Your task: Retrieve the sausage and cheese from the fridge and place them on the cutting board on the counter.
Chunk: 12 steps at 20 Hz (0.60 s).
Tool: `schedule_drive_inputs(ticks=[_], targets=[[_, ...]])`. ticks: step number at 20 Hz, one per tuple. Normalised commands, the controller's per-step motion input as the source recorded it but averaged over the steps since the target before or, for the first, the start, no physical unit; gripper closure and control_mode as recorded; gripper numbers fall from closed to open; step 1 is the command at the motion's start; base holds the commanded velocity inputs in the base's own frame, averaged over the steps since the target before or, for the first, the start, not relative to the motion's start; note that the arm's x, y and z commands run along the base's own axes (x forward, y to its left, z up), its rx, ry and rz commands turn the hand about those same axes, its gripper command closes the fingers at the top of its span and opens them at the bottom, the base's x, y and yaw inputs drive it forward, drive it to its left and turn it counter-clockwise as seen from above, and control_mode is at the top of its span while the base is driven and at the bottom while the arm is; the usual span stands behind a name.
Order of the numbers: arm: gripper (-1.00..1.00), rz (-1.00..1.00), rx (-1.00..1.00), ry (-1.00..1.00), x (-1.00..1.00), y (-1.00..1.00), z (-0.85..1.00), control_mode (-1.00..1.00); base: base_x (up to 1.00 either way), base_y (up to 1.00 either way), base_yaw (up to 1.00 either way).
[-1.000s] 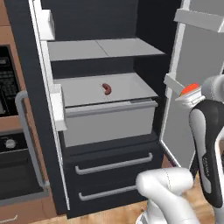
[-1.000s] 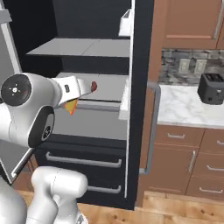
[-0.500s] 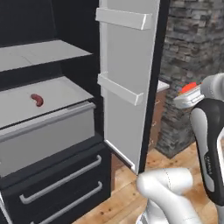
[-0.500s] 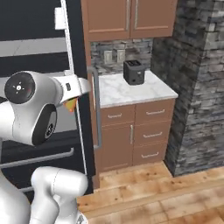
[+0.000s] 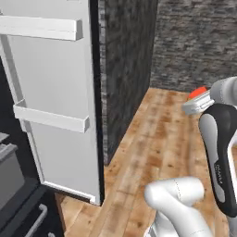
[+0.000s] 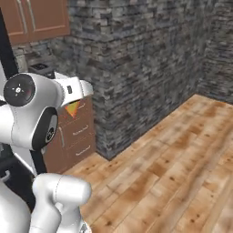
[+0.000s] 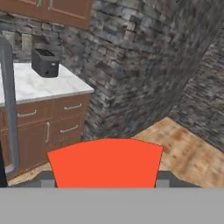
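Right now I judge I'm carrying the cheese (image 7: 104, 162), clamped in the tool (image 7: 104, 186), away from the fridge (image 5: 51, 102); next, find the cutting board.

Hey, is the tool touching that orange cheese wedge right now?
Touching. In the hand view the cheese sits between the two fingertips of the tool, its sides meeting both. The right base view shows it in mid-air under the tool.

Glossy white arm (image 5: 178, 196) with black joint covers.
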Motion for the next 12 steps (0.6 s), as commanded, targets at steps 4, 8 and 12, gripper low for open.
schedule_drive_inputs(ticks=[4, 8, 12], targets=[[1.00, 0.00, 0.00, 0.00, 0.00, 0.00, 0.00, 1.00, 0.00, -0.56, -0.86], [1.00, 0.00, 0.00, 0.00, 0.00, 0.00, 0.00, 1.00, 0.43, -0.56, -0.68], [1.00, 0.00, 0.00, 0.00, 0.00, 0.00, 0.00, 1.00, 1.00, -0.08, -0.37]])
